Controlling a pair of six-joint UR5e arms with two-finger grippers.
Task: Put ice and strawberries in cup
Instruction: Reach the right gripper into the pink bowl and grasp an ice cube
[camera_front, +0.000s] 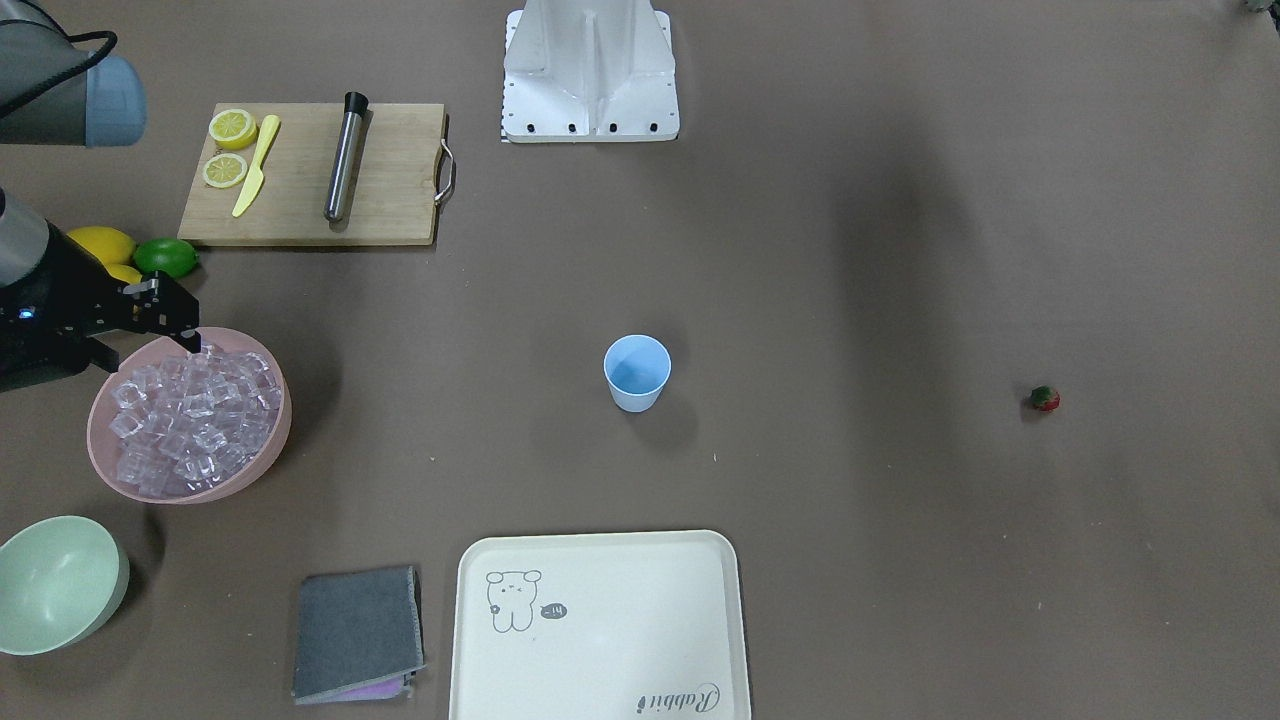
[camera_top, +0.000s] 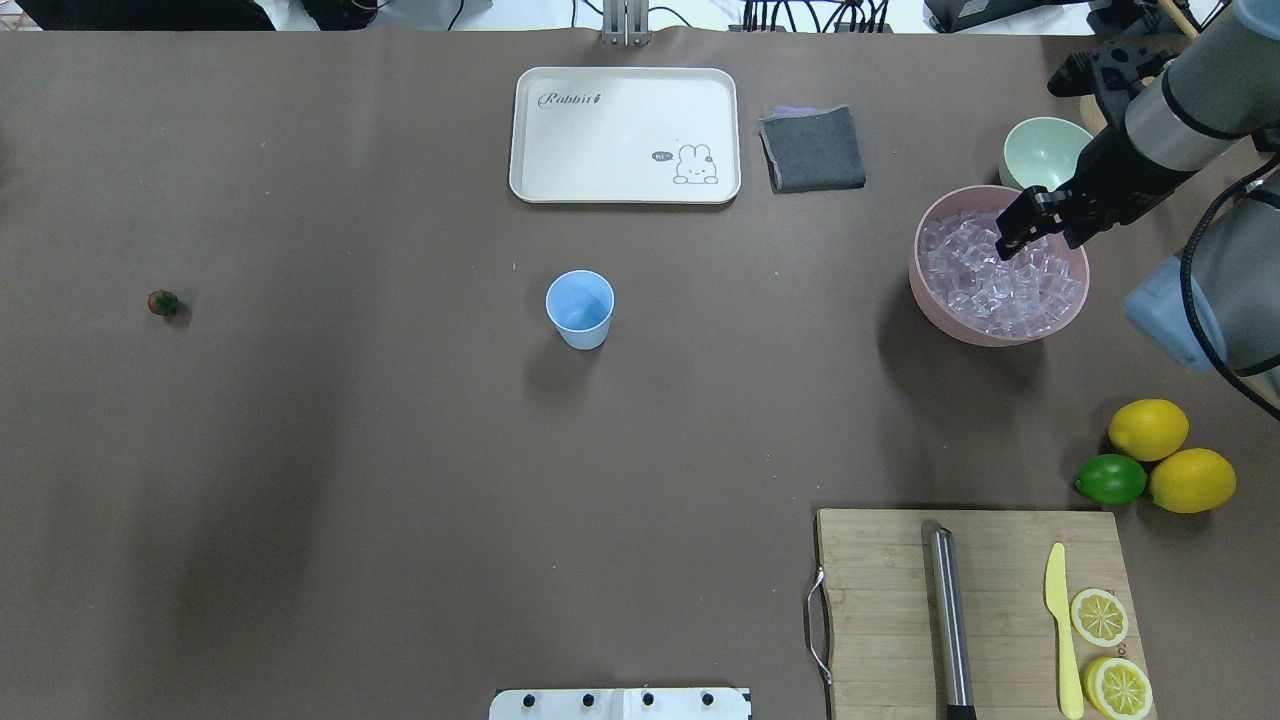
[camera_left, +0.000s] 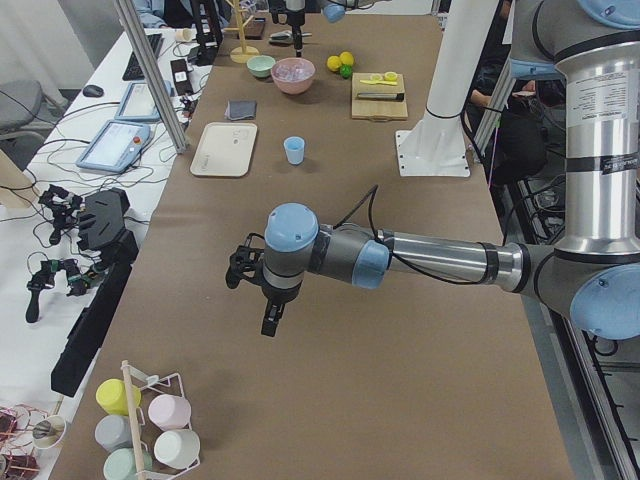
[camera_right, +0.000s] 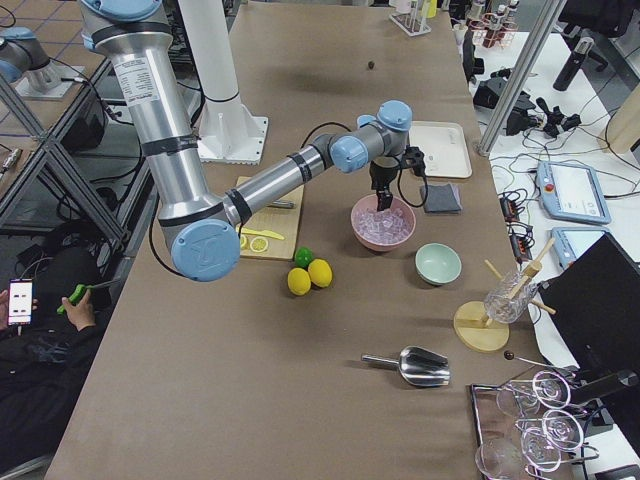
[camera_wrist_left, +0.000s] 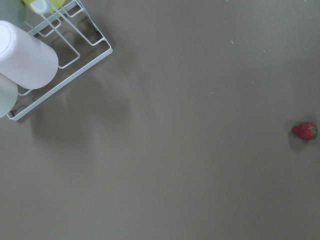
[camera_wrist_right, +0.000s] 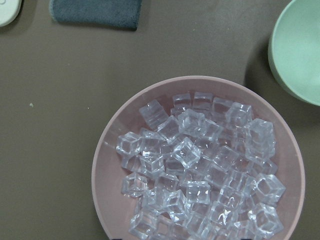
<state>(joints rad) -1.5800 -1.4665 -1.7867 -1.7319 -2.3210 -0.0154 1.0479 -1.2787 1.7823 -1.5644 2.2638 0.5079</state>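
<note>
The light-blue cup (camera_front: 637, 372) stands upright in the middle of the table, and nothing shows inside it; it also shows in the overhead view (camera_top: 580, 308). Many clear ice cubes (camera_wrist_right: 200, 170) fill a pink bowl (camera_front: 270, 450). My right gripper (camera_top: 1038, 240) hangs open and empty just above the ice (camera_top: 1000, 285). One small red strawberry (camera_front: 1044, 399) lies alone on the table, far from the cup, and shows at the right edge of the left wrist view (camera_wrist_left: 304, 131). My left gripper (camera_left: 268, 315) hovers above bare table; I cannot tell whether it is open or shut.
A pale green bowl (camera_front: 55, 585), a grey cloth (camera_front: 355, 630) and a cream tray (camera_front: 600, 620) lie near the pink bowl. A cutting board (camera_front: 390, 180) holds lemon halves, a yellow knife and a metal muddler. Lemons and a lime (camera_top: 1110, 480) sit beside it. A mug rack (camera_wrist_left: 60, 60) stands near my left arm.
</note>
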